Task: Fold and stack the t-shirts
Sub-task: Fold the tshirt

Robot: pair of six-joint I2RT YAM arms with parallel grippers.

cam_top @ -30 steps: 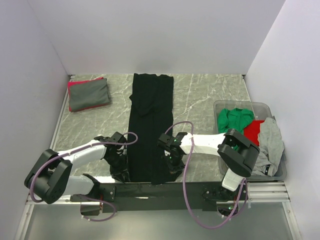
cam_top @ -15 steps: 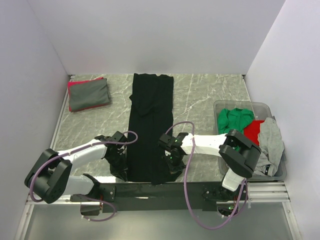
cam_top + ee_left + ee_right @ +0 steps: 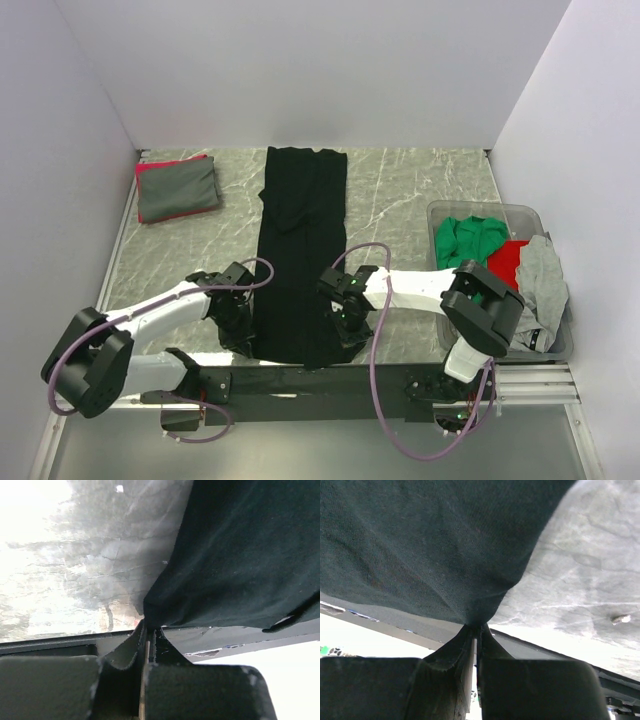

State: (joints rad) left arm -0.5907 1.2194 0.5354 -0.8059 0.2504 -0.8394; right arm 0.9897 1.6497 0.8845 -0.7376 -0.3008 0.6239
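Note:
A long black t-shirt (image 3: 300, 250), folded into a narrow strip, lies down the middle of the table. My left gripper (image 3: 243, 335) is shut on its near left corner, and the pinched black cloth (image 3: 235, 555) rises from the fingertips (image 3: 140, 630). My right gripper (image 3: 345, 325) is shut on the near right corner, where the cloth (image 3: 430, 545) bunches into the gripper (image 3: 479, 627). A folded grey t-shirt (image 3: 178, 186) lies on a red one at the back left.
A clear plastic bin (image 3: 440, 212) at the right holds green (image 3: 468, 238), red (image 3: 510, 262) and grey (image 3: 542, 280) shirts. White walls close in the table on three sides. The black bar (image 3: 300, 378) at the near edge lies just in front of both grippers.
Both grippers have closed on the near corners of the black t-shirt. The left gripper shifted slightly toward the back, drawing in the loose cloth at the near left.

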